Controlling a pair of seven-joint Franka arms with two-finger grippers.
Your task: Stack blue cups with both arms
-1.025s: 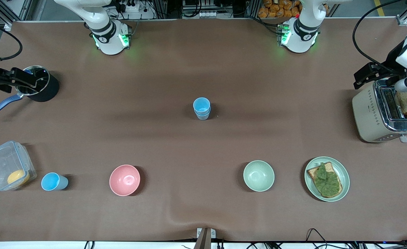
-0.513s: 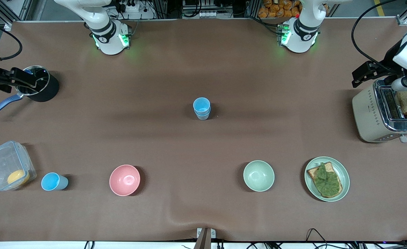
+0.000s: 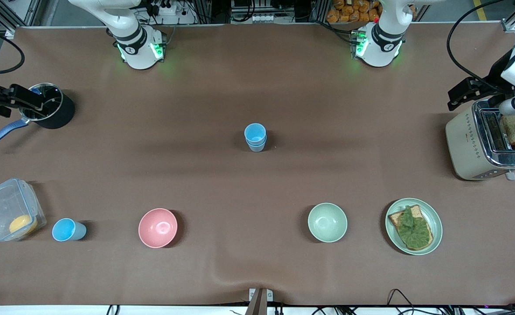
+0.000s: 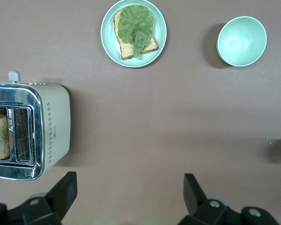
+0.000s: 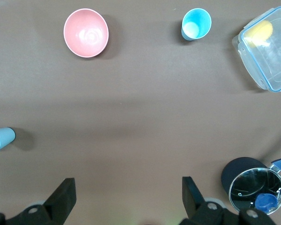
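Little has changed over the last second: our arms have only shifted slightly at the table ends, and we judge one cup left to stack. On the matte brown table (image 3: 257,78), our left gripper (image 4: 126,194) hangs, fingers spread, over the boxy metal toaster (image 3: 485,146); our right gripper (image 5: 124,197), also spread, hangs over the black pot (image 3: 49,111). Two smooth tapered blue cups (image 3: 255,137) sit nested mid-table. The third cup (image 3: 68,230) stands apart, beside the clear container (image 3: 10,209).
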